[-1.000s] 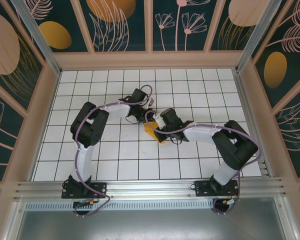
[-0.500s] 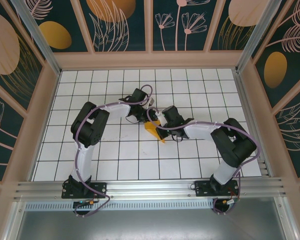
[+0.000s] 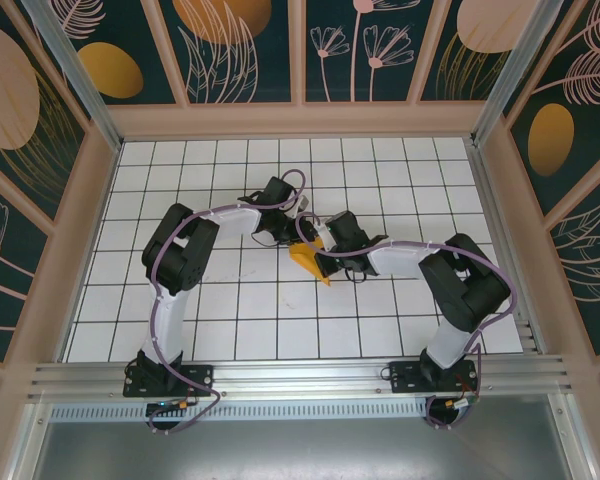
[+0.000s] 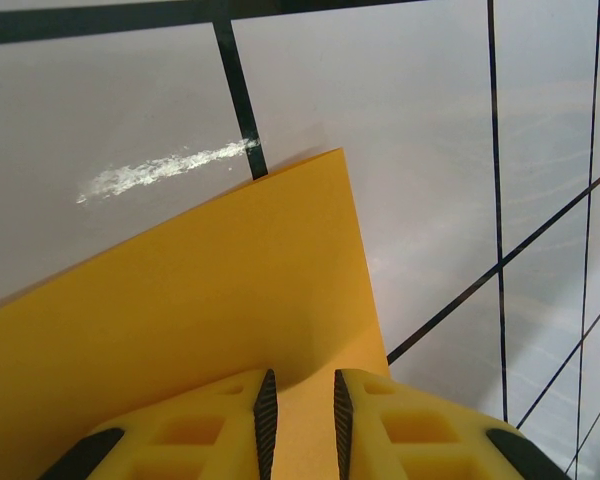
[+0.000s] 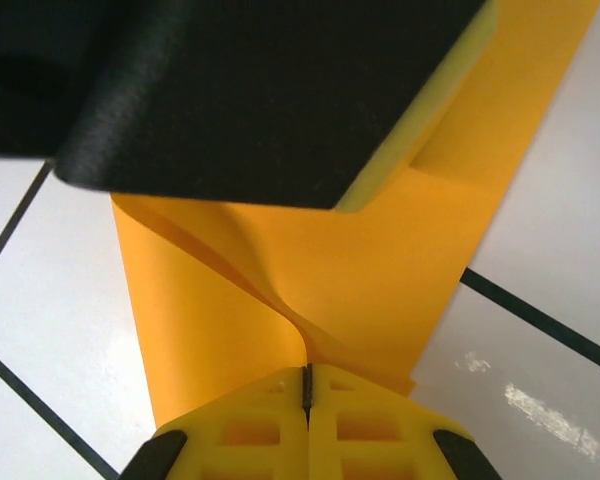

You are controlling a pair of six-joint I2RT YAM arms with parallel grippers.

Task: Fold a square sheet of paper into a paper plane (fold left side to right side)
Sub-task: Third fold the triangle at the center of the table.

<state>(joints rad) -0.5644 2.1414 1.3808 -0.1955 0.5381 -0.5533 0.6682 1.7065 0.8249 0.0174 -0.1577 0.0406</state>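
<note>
The square sheet of paper point(image 3: 308, 262), bright orange and folded into a narrow strip, lies at the table's middle. My right gripper point(image 3: 320, 252) is shut on one raised layer of it. In the right wrist view that layer curls up from the sheet point(image 5: 380, 270) into the closed jaws of the right gripper point(image 5: 306, 385). My left gripper point(image 3: 299, 238) rests on the sheet's far end. Its fingers point(image 4: 300, 400) stand a narrow gap apart, and flat paper point(image 4: 200, 290) shows through the gap. A finger of the left gripper point(image 5: 280, 100) hangs over the sheet in the right wrist view.
The white gridded table point(image 3: 230, 310) is walled by a pink frame point(image 3: 300, 120) at the back and both sides. An aluminium rail point(image 3: 300, 375) carries the arm bases along the near edge. A white scuff point(image 4: 160, 170) marks a tile beside the paper.
My right gripper has shifted slightly toward the back with the paper layer in it, and its elbow has swung in. The left arm has stayed put.
</note>
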